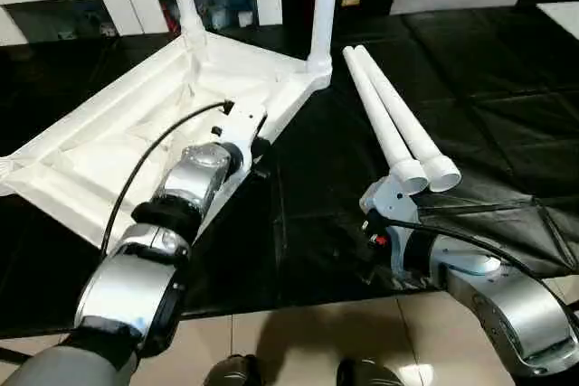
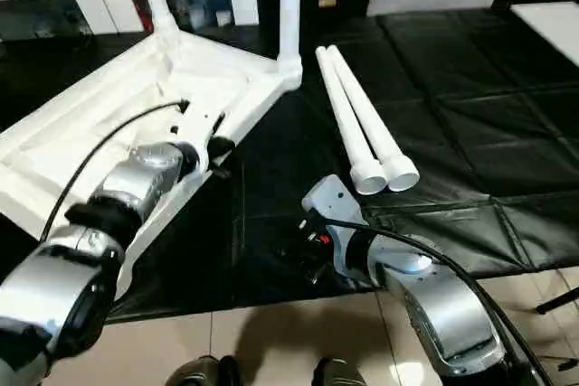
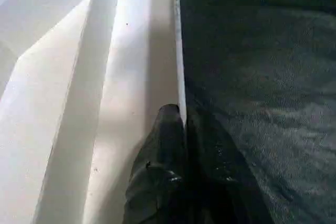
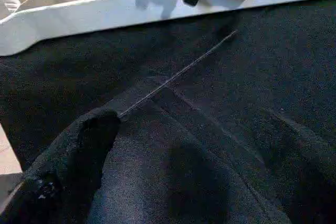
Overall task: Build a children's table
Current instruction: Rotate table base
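Table top (image 1: pixel 109 146) upside down (left gripper (image 3: pixel 185 124) pinching rim).

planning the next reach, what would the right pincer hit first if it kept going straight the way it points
Probably the black-covered work surface just ahead of the open right pincer; beyond that lies the long edge of the upturned white plastic table top. Depth is unclear.

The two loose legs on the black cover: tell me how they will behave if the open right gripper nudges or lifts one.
The two loose legs are smooth round tubes lying side by side, so a sideways nudge would probably roll them. Their flared ends might make one curve rather than roll straight. They look like hollow plastic, so likely light and stiff, though perhaps slippery for the right gripper.
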### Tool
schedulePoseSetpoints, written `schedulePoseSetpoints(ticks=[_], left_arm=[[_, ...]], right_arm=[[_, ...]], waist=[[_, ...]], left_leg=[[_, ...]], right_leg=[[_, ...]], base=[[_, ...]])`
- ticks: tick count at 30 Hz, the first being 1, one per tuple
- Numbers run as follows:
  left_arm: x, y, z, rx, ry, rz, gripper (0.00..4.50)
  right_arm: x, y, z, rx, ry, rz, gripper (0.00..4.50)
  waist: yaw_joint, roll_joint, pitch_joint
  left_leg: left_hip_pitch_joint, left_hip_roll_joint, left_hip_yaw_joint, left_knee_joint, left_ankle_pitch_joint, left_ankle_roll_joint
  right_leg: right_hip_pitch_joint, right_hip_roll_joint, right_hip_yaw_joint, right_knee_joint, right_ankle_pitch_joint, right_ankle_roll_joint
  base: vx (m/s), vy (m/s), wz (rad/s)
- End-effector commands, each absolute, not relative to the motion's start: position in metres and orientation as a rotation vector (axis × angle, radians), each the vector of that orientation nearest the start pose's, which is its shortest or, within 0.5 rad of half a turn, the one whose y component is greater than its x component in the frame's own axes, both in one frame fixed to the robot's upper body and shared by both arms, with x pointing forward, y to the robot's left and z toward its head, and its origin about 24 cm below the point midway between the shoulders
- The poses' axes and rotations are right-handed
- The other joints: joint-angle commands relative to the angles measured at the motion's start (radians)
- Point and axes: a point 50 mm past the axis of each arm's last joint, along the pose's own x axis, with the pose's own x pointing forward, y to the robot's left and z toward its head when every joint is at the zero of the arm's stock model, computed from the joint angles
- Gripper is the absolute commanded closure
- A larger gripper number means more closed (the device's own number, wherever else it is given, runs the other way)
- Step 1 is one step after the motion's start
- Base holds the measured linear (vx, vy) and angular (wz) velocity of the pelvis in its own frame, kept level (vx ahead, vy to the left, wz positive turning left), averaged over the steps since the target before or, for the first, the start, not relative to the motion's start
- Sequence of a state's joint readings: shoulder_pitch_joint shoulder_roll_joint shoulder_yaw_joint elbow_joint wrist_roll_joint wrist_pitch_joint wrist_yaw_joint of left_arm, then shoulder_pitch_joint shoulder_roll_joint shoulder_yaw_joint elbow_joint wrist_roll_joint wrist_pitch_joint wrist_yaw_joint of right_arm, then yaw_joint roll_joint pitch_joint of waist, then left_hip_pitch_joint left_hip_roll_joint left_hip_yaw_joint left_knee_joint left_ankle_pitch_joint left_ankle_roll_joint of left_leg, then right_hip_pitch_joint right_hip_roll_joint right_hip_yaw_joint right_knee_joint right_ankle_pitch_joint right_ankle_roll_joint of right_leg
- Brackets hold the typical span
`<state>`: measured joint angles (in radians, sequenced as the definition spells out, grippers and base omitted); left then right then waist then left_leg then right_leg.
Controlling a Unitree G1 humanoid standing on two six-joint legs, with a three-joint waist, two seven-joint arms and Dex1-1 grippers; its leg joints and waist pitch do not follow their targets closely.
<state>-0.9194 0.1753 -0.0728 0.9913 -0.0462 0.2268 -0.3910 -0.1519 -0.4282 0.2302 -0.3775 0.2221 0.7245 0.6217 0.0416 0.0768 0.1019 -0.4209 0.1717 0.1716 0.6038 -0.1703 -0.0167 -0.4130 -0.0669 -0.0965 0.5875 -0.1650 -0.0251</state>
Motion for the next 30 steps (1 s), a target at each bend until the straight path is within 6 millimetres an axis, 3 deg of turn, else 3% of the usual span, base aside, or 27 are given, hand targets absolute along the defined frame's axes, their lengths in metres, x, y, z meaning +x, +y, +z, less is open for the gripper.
schedulePoseSetpoints(ticks=[1,3,4,7,9,10,12,13,15,17,18,19,20,26,30], left_arm=[[0.398,0.119,0.104,0.172,0.264,-0.487,3.91],[0.397,0.121,0.103,0.201,0.252,-0.484,3.84],[0.395,0.123,0.101,0.208,0.255,-0.496,3.84],[0.391,0.129,0.101,0.213,0.259,-0.512,3.84],[0.385,0.136,0.101,0.248,0.263,-0.530,3.84],[0.382,0.140,0.102,0.271,0.263,-0.541,3.84],[0.371,0.149,0.102,0.295,0.293,-0.574,3.84],[0.357,0.160,0.099,0.319,0.350,-0.614,3.84],[0.348,0.164,0.097,0.334,0.383,-0.634,3.84],[0.330,0.175,0.092,0.366,0.467,-0.661,3.84],[0.330,0.175,0.092,0.366,0.467,-0.661,3.84],[0.323,0.178,0.092,0.351,0.492,-0.659,3.55],[0.320,0.179,0.092,0.342,0.498,-0.654,3.55],[0.308,0.179,0.099,0.252,0.505,-0.639,3.11],[0.301,0.187,0.096,0.313,0.574,-0.597,2.85]], right_arm=[[0.241,-0.119,0.083,-0.203,0.358,0.900,0.00],[0.240,-0.118,0.083,-0.201,0.357,0.900,0.00],[0.241,-0.117,0.083,-0.200,0.354,0.902,0.00],[0.241,-0.115,0.083,-0.200,0.352,0.904,0.00],[0.241,-0.115,0.083,-0.199,0.351,0.904,0.00],[0.240,-0.115,0.083,-0.199,0.350,0.904,0.00],[0.240,-0.115,0.083,-0.197,0.349,0.902,0.00],[0.239,-0.115,0.083,-0.195,0.349,0.904,0.00],[0.239,-0.115,0.083,-0.193,0.350,0.908,0.00],[0.237,-0.114,0.082,-0.188,0.357,0.932,0.00],[0.237,-0.114,0.082,-0.188,0.357,0.932,0.00],[0.235,-0.112,0.083,-0.183,0.360,0.949,0.00],[0.234,-0.112,0.083,-0.181,0.362,0.956,0.00],[0.232,-0.113,0.083,-0.176,0.365,0.975,0.00],[0.235,-0.114,0.083,-0.185,0.366,0.973,0.00]], waist=[[0.009,-0.016,-0.106],[0.011,-0.016,-0.101],[0.014,-0.011,-0.095],[0.011,-0.012,-0.077],[0.009,-0.011,-0.075],[0.005,-0.006,-0.079],[0.001,-0.003,-0.079],[0.001,-0.003,-0.081],[-0.009,0.000,-0.075],[-0.010,0.004,-0.078],[-0.012,0.003,-0.076],[-0.009,0.002,-0.075],[-0.009,0.003,-0.073],[-0.014,0.002,-0.069],[-0.015,0.001,-0.067]], left_leg=[[0.027,0.054,-0.026,-0.042,-0.013,0.197],[0.031,0.056,-0.025,-0.045,-0.065,0.174],[0.037,0.058,-0.025,-0.050,-0.113,0.145],[0.049,0.062,-0.027,-0.067,-0.253,0.058],[0.056,0.061,-0.029,-0.069,-0.291,0.034],[0.050,0.066,-0.035,-0.075,-0.291,0.014],[0.051,0.066,-0.034,-0.077,-0.287,0.009],[0.052,0.071,-0.036,-0.079,-0.286,0.002],[0.051,0.064,-0.031,-0.078,-0.294,0.005],[0.050,0.066,-0.032,-0.078,-0.269,0.007],[0.050,0.065,-0.030,-0.078,-0.267,0.008],[0.058,0.062,-0.026,-0.074,-0.281,0.004],[0.053,0.062,-0.027,-0.076,-0.278,0.006],[0.053,0.058,-0.029,-0.078,-0.306,-0.002],[0.052,0.056,-0.029,-0.078,-0.301,0.004]], right_leg=[[0.069,-0.091,0.053,-0.046,0.017,-0.254],[0.067,-0.091,0.053,-0.055,-0.070,-0.240],[0.064,-0.089,0.053,-0.062,-0.149,-0.226],[0.060,-0.090,0.054,-0.082,-0.352,-0.173],[0.059,-0.091,0.056,-0.087,-0.403,-0.156],[0.065,-0.094,0.058,-0.080,-0.382,-0.147],[0.058,-0.093,0.061,-0.077,-0.344,-0.153],[0.061,-0.097,0.063,-0.069,-0.328,-0.161],[0.053,-0.089,0.063,-0.073,-0.339,-0.163],[0.056,-0.091,0.065,-0.067,-0.301,-0.170],[0.053,-0.088,0.065,-0.066,-0.295,-0.172],[0.049,-0.088,0.065,-0.070,-0.308,-0.176],[0.051,-0.088,0.065,-0.069,-0.312,-0.176],[0.050,-0.086,0.062,-0.076,-0.362,-0.149],[0.049,-0.084,0.062,-0.079,-0.386,-0.131]], base=[[0.000,0.000,0.00],[0.000,0.000,0.00],[0.000,0.000,0.00],[-0.018,0.004,0.00],[0.000,0.000,0.00],[0.000,0.000,0.00],[0.000,0.000,0.00],[0.000,0.000,0.00],[0.000,0.000,0.00],[0.000,0.000,0.00],[0.000,0.000,0.00],[0.000,0.000,0.00],[0.000,0.000,0.00],[0.000,0.000,0.00],[0.000,0.000,0.00]])
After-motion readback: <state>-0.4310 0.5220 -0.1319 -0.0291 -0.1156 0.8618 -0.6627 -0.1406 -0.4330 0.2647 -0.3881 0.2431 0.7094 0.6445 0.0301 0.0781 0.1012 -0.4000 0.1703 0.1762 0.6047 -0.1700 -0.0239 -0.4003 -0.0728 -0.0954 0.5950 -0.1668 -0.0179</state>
